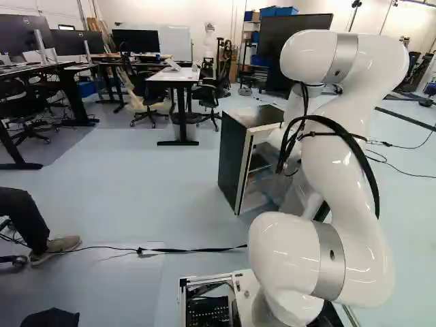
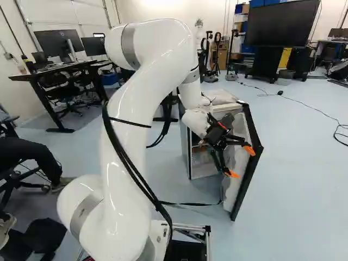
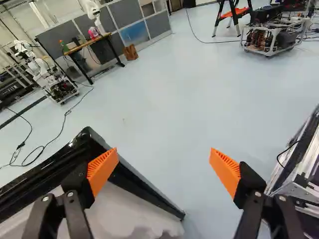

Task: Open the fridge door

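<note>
Fridge (image 1: pixel 230 157): small and boxy, dark side panel, pale front frame, standing on the floor (image 1: pixel 136 197) just right of the middle in the left base view, partly behind the arm (image 1: pixel 340 157).
Interior: pale, seemingly shelved, though the arm covers much of it.
Fridge door (image 2: pixel 249 179): wide open, glossy black rim around a white inner face.
Gripper (image 2: pixel 240 162): fingers spread wide, gripping nothing, one orange pad (image 3: pixel 103 171) close beside the door's black rim.
</note>
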You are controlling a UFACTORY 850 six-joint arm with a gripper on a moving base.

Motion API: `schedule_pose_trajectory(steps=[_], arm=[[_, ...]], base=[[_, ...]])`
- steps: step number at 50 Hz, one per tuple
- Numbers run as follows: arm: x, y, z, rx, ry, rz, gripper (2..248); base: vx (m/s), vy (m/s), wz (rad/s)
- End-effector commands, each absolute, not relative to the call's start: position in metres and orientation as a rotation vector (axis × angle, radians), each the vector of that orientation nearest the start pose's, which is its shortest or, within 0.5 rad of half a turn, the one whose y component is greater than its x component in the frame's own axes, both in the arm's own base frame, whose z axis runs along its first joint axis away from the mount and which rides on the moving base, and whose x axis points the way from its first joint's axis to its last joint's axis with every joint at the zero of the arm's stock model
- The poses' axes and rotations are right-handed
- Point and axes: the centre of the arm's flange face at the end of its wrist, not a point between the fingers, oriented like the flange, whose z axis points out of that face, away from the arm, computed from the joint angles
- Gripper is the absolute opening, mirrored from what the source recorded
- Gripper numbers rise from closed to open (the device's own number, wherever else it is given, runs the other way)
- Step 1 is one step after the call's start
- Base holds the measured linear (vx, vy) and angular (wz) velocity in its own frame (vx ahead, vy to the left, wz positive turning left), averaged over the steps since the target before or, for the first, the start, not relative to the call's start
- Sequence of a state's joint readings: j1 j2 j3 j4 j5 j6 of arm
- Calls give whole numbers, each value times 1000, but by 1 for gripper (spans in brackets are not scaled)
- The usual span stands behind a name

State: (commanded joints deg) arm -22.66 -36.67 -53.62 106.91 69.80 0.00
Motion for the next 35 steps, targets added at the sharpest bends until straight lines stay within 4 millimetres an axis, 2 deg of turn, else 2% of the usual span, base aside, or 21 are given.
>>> schedule_pose_trajectory(steps=[17,35], arm=[[391,-228,272,785,-1922,804,247],[375,-182,269,906,-1856,819,247]], base=[[0,0,0],[0,0,0]])
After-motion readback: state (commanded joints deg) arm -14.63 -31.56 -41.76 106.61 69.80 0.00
